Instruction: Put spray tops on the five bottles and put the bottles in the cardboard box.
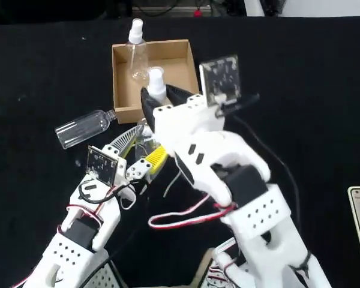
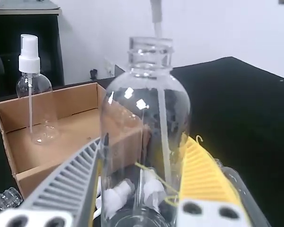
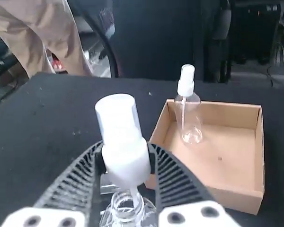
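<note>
My right gripper (image 1: 162,96) sits at the near edge of the cardboard box (image 1: 177,65), black fingers closed round a white spray top (image 1: 156,80). Just nearer my bases, my left gripper (image 1: 143,147), one finger grey and one yellow, clamps an upright bottle (image 1: 144,137), largely hidden by my right arm. A capped bottle (image 1: 136,57) stands in the box's far left corner, and an uncapped bottle (image 1: 84,128) lies on its side on the black table (image 1: 300,72), left of the box, neck toward it.
</note>
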You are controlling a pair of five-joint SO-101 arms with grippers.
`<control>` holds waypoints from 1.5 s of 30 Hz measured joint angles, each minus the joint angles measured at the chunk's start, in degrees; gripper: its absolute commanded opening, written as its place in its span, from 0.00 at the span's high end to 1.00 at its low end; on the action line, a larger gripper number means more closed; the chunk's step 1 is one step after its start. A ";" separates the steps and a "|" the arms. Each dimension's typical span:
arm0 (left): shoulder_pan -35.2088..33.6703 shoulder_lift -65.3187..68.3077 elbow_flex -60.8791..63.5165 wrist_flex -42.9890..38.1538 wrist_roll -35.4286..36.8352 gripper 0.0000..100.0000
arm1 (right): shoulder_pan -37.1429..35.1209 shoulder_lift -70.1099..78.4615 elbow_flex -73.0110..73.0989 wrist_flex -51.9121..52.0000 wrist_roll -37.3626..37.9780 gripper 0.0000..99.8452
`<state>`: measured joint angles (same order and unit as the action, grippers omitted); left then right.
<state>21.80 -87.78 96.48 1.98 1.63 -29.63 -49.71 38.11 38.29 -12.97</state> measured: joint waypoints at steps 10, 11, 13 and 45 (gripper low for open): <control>0.00 0.00 0.00 0.00 0.00 0.83 | -0.18 -6.77 11.43 -11.87 0.00 0.99; 0.00 0.00 0.00 0.00 0.00 0.83 | -0.18 -6.77 11.52 -12.04 0.00 0.99; 0.00 0.00 0.00 0.00 0.00 0.83 | -0.18 -6.77 11.52 -12.31 0.00 0.99; -1.32 0.09 0.00 0.09 3.34 0.83 | -1.67 -7.03 21.54 -21.19 3.52 0.83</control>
<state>20.48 -87.69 96.48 2.07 4.97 -31.30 -56.75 59.65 17.10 -9.45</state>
